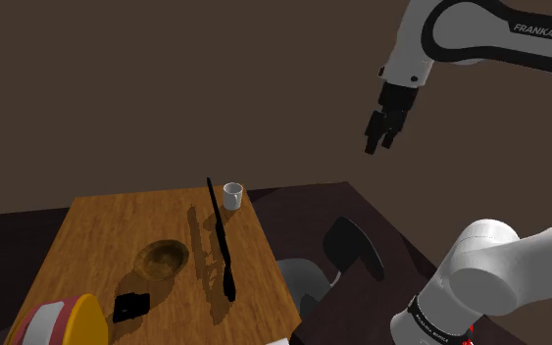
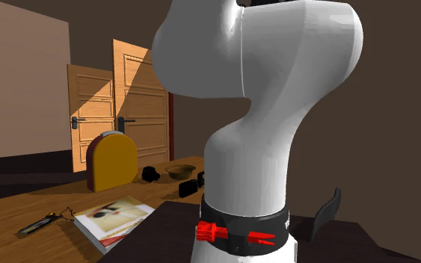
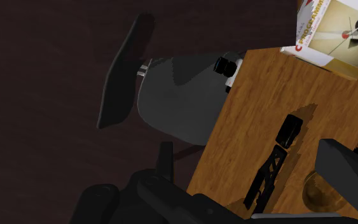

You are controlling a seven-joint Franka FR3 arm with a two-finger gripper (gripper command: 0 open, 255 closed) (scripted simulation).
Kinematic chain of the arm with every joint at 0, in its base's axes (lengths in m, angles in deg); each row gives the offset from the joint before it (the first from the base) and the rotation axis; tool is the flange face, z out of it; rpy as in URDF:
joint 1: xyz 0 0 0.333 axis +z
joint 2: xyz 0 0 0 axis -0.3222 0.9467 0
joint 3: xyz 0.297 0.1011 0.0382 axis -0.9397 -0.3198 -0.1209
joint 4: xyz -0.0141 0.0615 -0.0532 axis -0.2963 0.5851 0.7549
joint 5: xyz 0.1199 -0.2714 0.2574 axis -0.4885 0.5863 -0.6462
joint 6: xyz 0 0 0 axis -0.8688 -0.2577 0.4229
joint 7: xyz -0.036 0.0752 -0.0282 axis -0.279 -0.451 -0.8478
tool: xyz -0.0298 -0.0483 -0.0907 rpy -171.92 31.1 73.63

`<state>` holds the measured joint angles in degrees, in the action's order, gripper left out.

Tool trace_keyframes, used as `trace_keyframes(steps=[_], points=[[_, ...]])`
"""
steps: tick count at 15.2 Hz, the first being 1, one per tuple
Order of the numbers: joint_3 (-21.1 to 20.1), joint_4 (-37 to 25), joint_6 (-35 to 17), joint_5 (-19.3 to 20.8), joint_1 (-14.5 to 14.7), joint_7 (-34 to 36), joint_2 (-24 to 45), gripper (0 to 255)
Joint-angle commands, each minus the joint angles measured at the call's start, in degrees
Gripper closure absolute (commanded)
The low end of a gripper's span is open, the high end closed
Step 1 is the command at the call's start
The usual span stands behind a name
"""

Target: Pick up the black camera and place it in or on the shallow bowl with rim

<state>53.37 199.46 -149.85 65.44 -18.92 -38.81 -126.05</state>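
Dim renders overall. Surface [image 1: 97, 230] lit warmly; hard shadows cast beside the black stick [image 1: 223, 245]. Doors [image 2: 137, 97] streaked by slanted light.

A grey-seated chair [image 3: 171, 102] stands at the wooden table [image 3: 254, 111], which bears a book [image 3: 333, 32] and a brown bowl [image 3: 313, 195].

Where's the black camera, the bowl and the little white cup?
black camera [image 1: 131, 307]: shoulder view, on its top face.
bowl [image 1: 162, 259]: shoulder view, on its bare inside.
white cup [image 1: 231, 200]: shoulder view, on its outer side wall.
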Motion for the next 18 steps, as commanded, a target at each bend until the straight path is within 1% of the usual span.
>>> trace_keyframes(steps=[1, 6, 10, 14, 18], points=[[0.0, 0.0, 0.0, 0.0, 0.0, 0.0, 0.0, 0], [-3.46, 7.28, -8.56, -2.37, 1.17, 4.11, 1.11, 0], [-6.32, 11.85, -15.81, -4.25, 2.31, 7.27, 3.6, 0], [-9.26, 15.21, -23.43, -6.02, 3.52, 10.37, 7.62, 0], [-12.29, 17.25, -31.31, -7.49, 4.62, 13.47, 13.19, 0]])
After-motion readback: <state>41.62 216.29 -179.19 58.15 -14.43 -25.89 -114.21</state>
